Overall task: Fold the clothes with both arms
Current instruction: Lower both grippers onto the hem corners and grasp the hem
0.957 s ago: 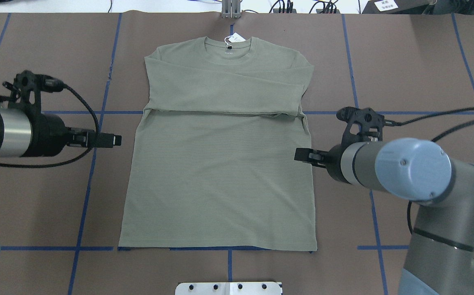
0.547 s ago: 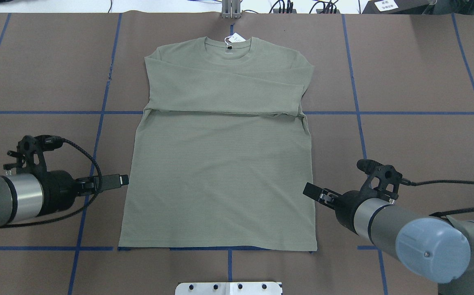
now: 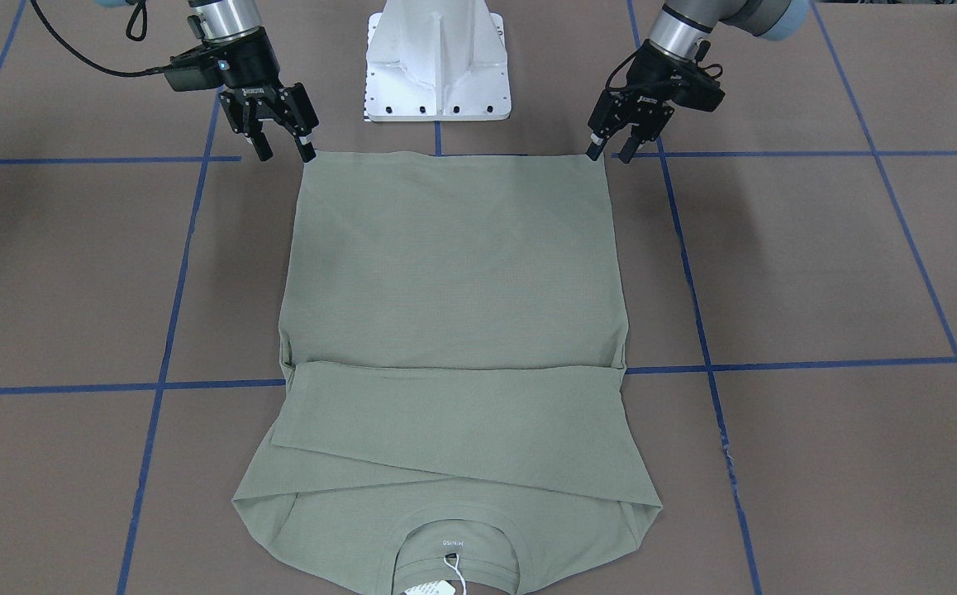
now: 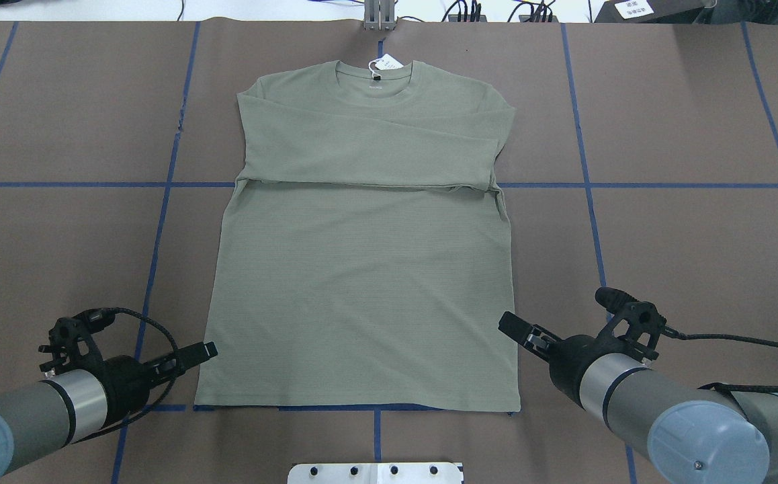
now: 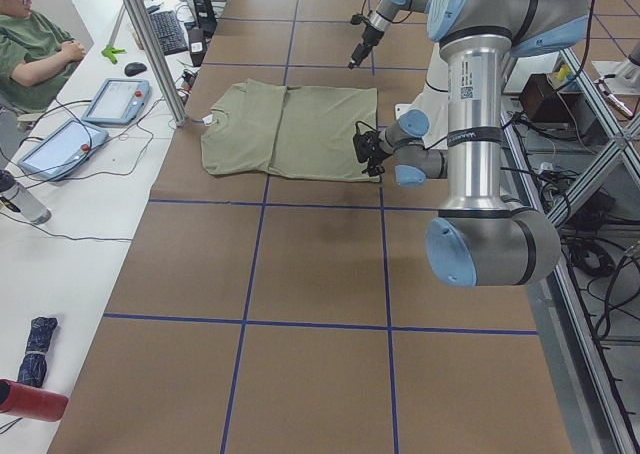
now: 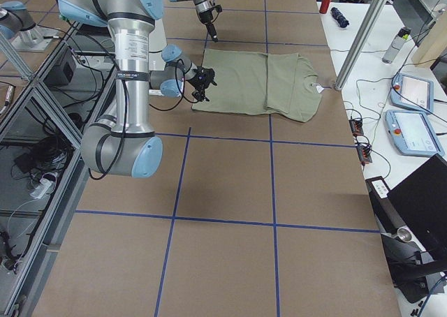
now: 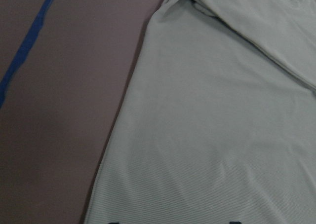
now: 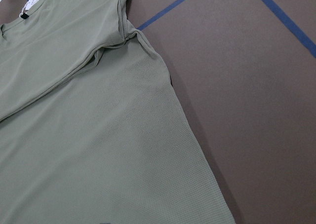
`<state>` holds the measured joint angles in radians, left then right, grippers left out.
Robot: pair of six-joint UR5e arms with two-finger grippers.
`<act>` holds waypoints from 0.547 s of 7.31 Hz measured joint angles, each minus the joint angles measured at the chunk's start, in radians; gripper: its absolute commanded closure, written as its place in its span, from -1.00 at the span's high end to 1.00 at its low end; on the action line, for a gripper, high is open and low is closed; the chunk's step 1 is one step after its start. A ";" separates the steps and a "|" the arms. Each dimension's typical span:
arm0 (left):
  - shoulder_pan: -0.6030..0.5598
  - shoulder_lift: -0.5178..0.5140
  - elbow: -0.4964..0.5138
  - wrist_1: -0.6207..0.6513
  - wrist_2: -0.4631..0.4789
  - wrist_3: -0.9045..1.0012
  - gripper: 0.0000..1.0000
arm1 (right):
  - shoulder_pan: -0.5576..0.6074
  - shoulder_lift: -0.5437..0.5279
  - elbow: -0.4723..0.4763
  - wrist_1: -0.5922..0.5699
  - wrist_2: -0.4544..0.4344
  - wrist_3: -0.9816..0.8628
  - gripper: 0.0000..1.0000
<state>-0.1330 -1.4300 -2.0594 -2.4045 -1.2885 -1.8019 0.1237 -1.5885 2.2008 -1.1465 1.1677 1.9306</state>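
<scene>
The sage-green shirt (image 4: 362, 289) lies flat on the brown table, collar and white tag (image 4: 386, 64) far from the robot, hem near it. Both sleeves are folded across the chest (image 3: 454, 413). My left gripper (image 3: 609, 151) is open, beside the hem's left corner and holding nothing; from overhead the left gripper (image 4: 202, 350) sits just off the shirt's left edge. My right gripper (image 3: 284, 149) is open and holds nothing at the other hem corner; overhead the right gripper (image 4: 508, 323) is at the shirt's right edge. Both wrist views show the shirt (image 7: 222, 135) (image 8: 98, 160) close below.
The white pedestal base (image 3: 437, 58) stands just behind the hem. Blue tape lines (image 4: 584, 134) grid the table. In the exterior left view a seated person (image 5: 30, 44) is at a side table with tablets (image 5: 115, 99) and cables.
Both arms have moved back toward the robot along the shirt's sides, from about mid-body to the hem corners. The shirt has not moved.
</scene>
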 measured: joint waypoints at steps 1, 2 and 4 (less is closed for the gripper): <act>0.018 -0.002 0.013 0.000 0.005 -0.003 0.58 | -0.004 0.000 -0.003 -0.001 -0.002 0.000 0.89; 0.033 -0.006 0.024 0.001 0.007 -0.003 0.58 | -0.006 0.000 -0.006 -0.001 -0.004 -0.001 0.90; 0.045 -0.026 0.054 0.001 0.008 -0.004 0.58 | -0.012 -0.002 -0.011 -0.001 -0.016 -0.005 0.90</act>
<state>-0.0880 -1.4558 -2.0051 -2.4034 -1.2809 -1.8055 0.1122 -1.5903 2.1900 -1.1474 1.1515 1.9260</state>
